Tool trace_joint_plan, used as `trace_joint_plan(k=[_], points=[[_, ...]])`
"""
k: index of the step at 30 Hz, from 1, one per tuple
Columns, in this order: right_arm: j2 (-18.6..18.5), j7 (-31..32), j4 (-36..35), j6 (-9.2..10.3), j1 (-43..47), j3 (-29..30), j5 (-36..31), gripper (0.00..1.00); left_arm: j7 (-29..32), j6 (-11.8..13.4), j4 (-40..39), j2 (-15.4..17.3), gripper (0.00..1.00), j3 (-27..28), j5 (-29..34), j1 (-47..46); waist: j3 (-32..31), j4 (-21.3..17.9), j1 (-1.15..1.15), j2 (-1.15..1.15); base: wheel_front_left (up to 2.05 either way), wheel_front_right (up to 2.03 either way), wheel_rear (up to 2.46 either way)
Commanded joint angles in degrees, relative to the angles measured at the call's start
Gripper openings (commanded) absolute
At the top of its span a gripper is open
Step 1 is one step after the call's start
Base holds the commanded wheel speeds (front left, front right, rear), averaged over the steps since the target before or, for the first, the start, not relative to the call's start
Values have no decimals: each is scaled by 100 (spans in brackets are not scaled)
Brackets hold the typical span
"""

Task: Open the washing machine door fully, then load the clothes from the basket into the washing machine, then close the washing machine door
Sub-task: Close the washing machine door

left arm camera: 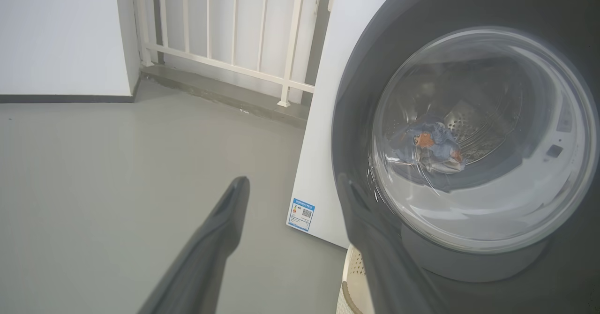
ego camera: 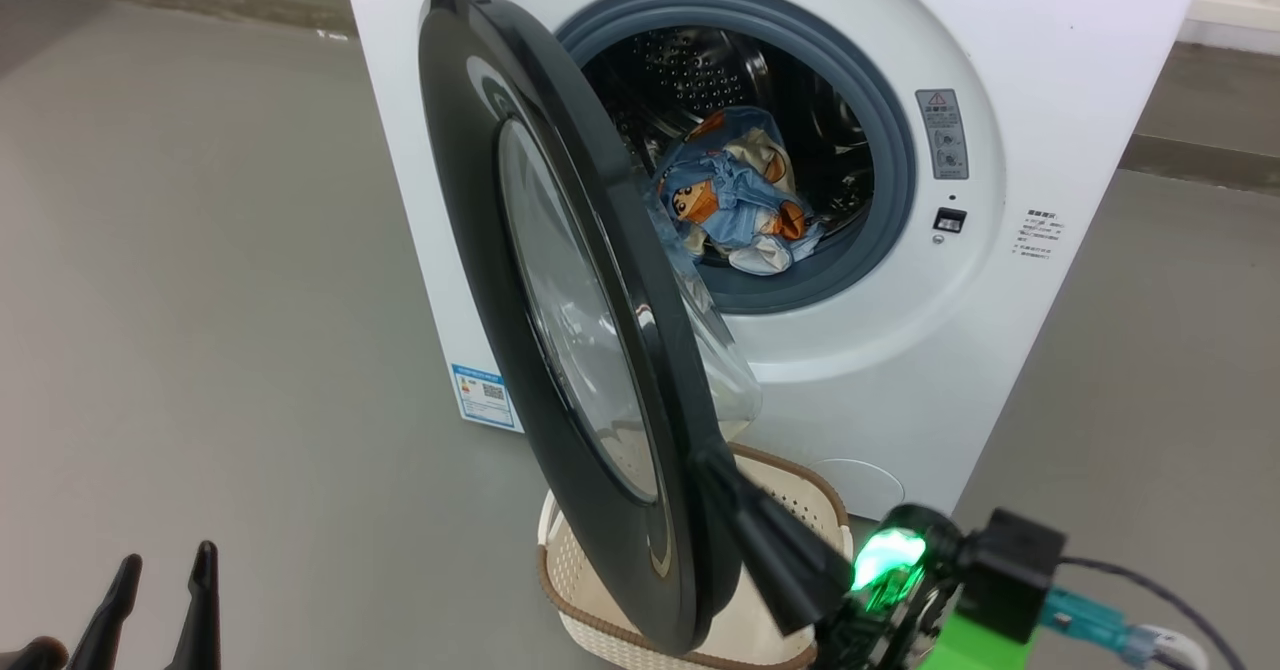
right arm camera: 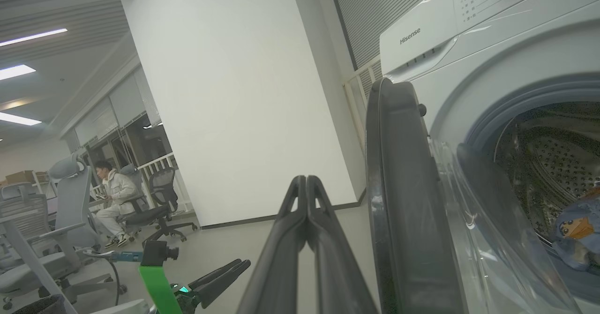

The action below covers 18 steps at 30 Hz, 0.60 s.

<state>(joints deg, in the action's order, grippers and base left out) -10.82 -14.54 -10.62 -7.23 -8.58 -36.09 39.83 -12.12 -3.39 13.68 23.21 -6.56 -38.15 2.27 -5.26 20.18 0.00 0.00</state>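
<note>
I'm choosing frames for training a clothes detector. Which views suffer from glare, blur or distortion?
Head view: sharp, though the green light blooms and the washing machine door carries pale reflections. Left wrist view: the clothes look hazy and warped through the door's curved glass. Right wrist view: wide-angle bending tilts the white wall; the ceiling lights blow out.

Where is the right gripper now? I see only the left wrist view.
Observer: The right gripper is shut, close by the lower inner edge of the door; touching or not, I cannot tell.
Operator: Is anything left to load?
Observer: The part of the basket that the door does not hide is empty.
Operator: How far is the door open?
Observer: It stands out from the front of the washing machine, neither shut nor folded fully back.
</note>
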Motion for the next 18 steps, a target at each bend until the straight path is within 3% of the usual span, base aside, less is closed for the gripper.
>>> trace_joint_plan(k=[1, 9, 18], points=[[-53, -46, -42, -25, -207, -191, 79, 0, -50, 48, -153, 144, 100, 222, -78, -211, 11, 24, 0, 0, 0, 0, 0], [-225, -46, 742, -25, -418, -993, 113, 0, -71, 50, -142, 121, 100, 201, -108, -211, 39, 102, 0, 0, 0, 0, 0], [-132, -46, 1548, -25, -574, -1222, 160, 0, -92, 53, -133, 106, 100, 178, -136, -207, 63, 169, 0, 0, 0, 0, 0]])
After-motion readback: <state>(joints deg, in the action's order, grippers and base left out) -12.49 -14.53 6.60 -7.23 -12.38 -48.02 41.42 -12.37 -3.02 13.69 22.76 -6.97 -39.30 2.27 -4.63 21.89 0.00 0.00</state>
